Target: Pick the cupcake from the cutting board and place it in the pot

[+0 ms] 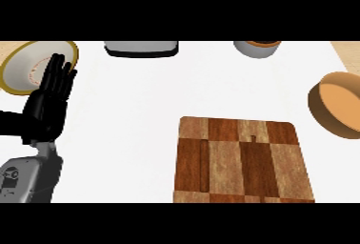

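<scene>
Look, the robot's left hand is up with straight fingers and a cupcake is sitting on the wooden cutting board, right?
Not quite. The left hand is up with straight fingers, but the head view shows no cupcake: the wooden cutting board has nothing on it.

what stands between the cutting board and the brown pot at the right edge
Nothing visible: only bare white counter lies between the cutting board and the brown pot. No cupcake shows on the board, and the open left hand rests far off at the left.
</scene>
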You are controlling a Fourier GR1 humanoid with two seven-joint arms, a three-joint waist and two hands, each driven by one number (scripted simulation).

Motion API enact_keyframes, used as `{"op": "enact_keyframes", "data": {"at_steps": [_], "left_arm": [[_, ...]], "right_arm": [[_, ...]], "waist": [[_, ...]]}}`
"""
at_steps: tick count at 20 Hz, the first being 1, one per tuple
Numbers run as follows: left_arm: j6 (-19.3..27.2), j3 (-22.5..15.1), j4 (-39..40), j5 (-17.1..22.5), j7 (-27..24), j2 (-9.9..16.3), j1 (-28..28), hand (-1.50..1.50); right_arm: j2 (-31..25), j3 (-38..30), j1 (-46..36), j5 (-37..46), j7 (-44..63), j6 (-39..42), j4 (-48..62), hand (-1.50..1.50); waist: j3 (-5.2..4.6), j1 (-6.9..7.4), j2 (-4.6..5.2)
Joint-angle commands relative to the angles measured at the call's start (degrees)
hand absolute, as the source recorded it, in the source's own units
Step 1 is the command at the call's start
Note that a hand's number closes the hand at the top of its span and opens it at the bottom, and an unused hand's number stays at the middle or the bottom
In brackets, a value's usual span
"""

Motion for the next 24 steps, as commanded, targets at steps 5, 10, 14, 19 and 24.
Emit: {"op": "enact_keyframes", "data": {"at_steps": [5, 10, 14, 19, 24], "left_arm": [[-0.17, 0.53, 3.72, -0.89, -0.94, 0.01, -2.24, 0.0], [-0.27, 0.34, -0.65, -0.72, 0.96, -0.09, 0.01, 0.0], [1.03, -0.39, 0.78, -1.71, -0.86, -1.86, -0.35, 0.0], [0.46, -0.33, -0.75, -1.25, 1.19, -1.22, -0.82, 0.0], [1.37, 0.31, 1.93, -2.07, 0.36, -1.49, -3.19, 0.0]], "right_arm": [[1.53, -6.85, -3.0, -13.0, -11.28, 1.81, 12.42, -1.5], [0.83, -7.5, -4.26, -15.14, -22.22, -1.94, 17.3, -1.5], [4.41, -10.18, -4.73, -20.0, -24.04, -5.63, 10.47, -1.5], [3.89, -15.7, -7.82, -25.91, -20.46, -7.28, 9.49, -1.5], [4.3, -22.21, -2.4, -34.9, -28.38, -8.17, 6.46, -1.5]], "waist": [[0.02, 0.07, 0.13], [0.02, 0.24, -0.01], [0.0, -0.26, -0.22], [-0.01, -0.31, -0.28], [0.02, -0.9, -0.16]]}}
